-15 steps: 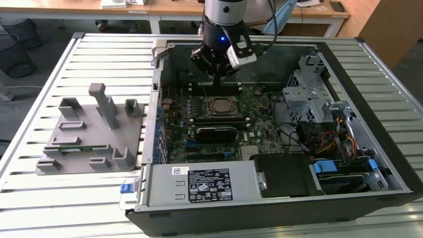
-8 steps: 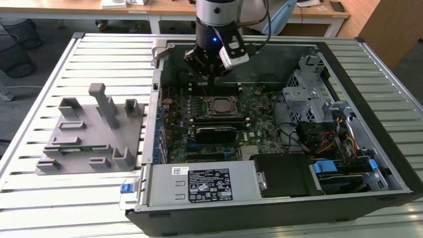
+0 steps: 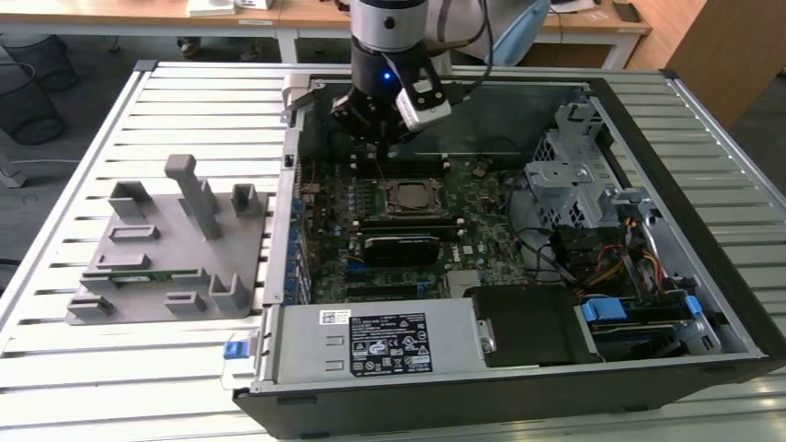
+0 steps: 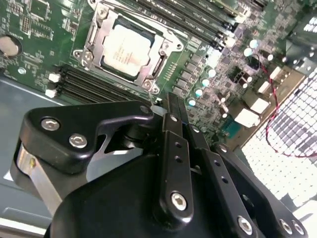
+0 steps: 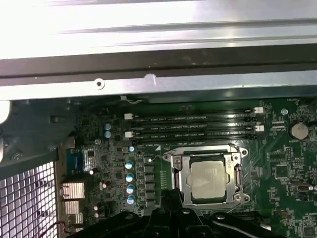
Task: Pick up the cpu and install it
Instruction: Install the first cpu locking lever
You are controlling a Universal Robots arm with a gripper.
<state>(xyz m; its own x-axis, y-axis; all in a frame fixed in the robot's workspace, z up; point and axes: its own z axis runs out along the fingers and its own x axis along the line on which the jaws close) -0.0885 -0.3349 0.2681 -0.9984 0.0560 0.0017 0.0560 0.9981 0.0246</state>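
The cpu (image 4: 124,48) is a small silvery square lying flat in the metal-framed socket on the green motherboard (image 3: 479,198) inside the open computer case. It shows in all three views: cpu (image 5: 208,179), cpu (image 3: 410,196). My gripper (image 3: 381,138) hangs above the board toward the back of the case, a short way off the socket and apart from the chip. In both wrist views its black fingers (image 4: 173,129) come together at the tips, and my gripper (image 4: 169,101) holds nothing. My gripper (image 5: 169,194) ends just beside the socket frame.
Black memory slots (image 5: 198,126) run beside the socket. A grey fixture (image 3: 172,249) with a green memory stick (image 3: 147,274) stands on the slatted table at the exterior view's left. A power supply (image 3: 368,341) and drive cage (image 3: 577,175) crowd the case.
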